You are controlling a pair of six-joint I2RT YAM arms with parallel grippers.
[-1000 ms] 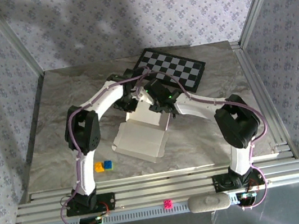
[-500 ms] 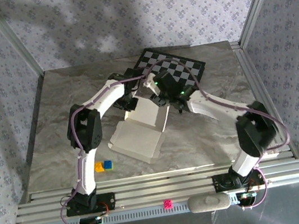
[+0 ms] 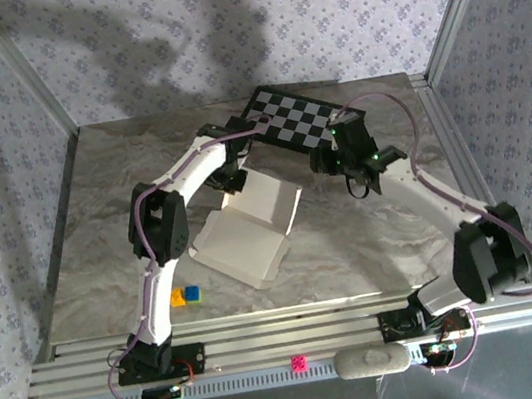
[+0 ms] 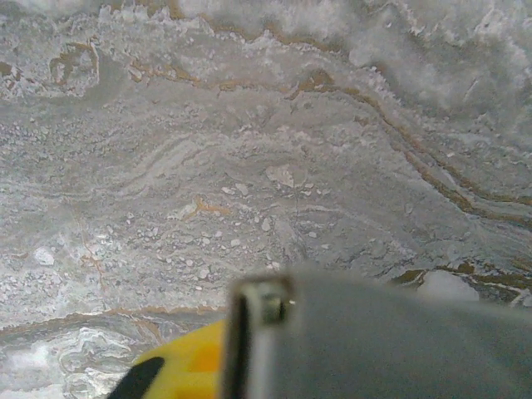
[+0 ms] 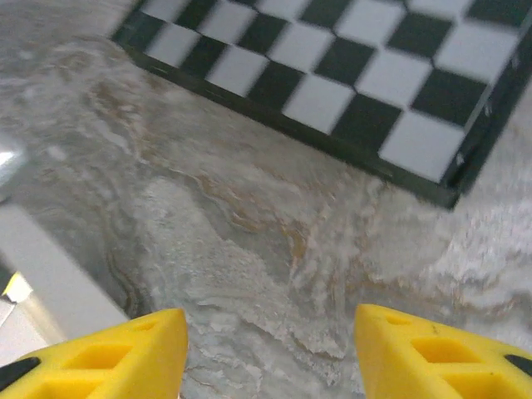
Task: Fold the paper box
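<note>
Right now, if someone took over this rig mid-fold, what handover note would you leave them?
Left gripper: at the paper box's far left corner. Its wrist view shows one yellow finger beside a pale panel; whether it grips cannot be told.
Right gripper: open, empty, over bare table beside the chessboard, apart from the box.
Paper box: mid-table between the arms.
Done: far half's side walls raised.
Left: the near part lies open; the remaining sides need folding up.
</note>
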